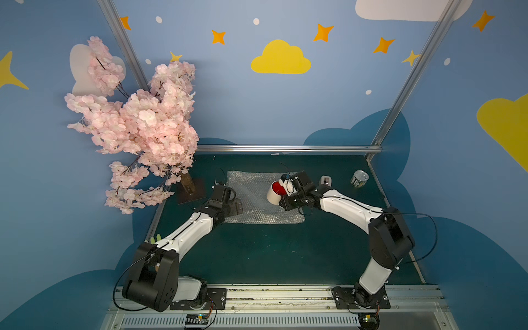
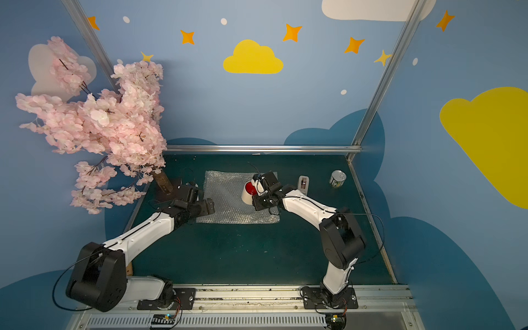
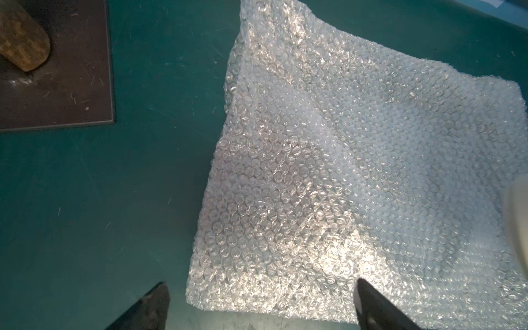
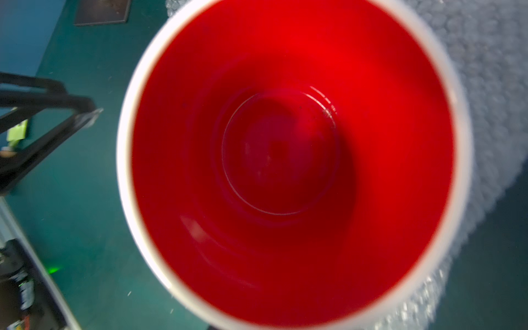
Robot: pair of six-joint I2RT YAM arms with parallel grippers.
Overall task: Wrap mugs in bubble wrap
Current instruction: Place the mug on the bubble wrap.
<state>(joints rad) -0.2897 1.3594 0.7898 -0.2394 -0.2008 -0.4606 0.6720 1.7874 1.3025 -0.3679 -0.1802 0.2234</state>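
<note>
1. In both top views your right pincer (image 1: 288, 185) (image 2: 260, 185) is closed on the mug (image 1: 275, 195) (image 2: 247, 195) at its rim or handle side. The jaws are hidden, so you cannot tell which. The mug is tilted over the right part of the bubble wrap (image 1: 251, 201) (image 2: 228, 202). Its long axis leans so the red mouth faces up toward the wrist and the base points down at the sheet. Whether the base touches the sheet is unclear. Your left pincer (image 1: 236, 208) (image 2: 206, 206) is wide open and empty at the sheet's left edge, near its near-left corner. My judgement is that the right arm sets the mug down and the left arm, being nearer, takes the free edge.

2. Also in a top view, the sheet lies flat toward the far middle of the dark green bench (image 1: 271, 257). A tape dispenser (image 1: 325, 180) stands just right of the sheet. A can (image 1: 359, 178) stands near the far right corner. A blossom tree (image 1: 137, 128) overhangs the far left corner.

3. In the left wrist view the left pincer (image 3: 261, 285) straddles the sheet's edge, with one finger over bare bench (image 3: 85, 200) and the other over the bubble wrap (image 3: 343, 171). Nothing is between them. A cream sliver of the mug (image 3: 514, 205) shows at the frame edge, well apart from the fingers.

4. In the right wrist view you look straight into the mug (image 4: 285, 157), which is blurred and fills the frame. Bubble wrap (image 4: 491, 71) shows behind it. The pincer's own fingers are out of sight.
</note>
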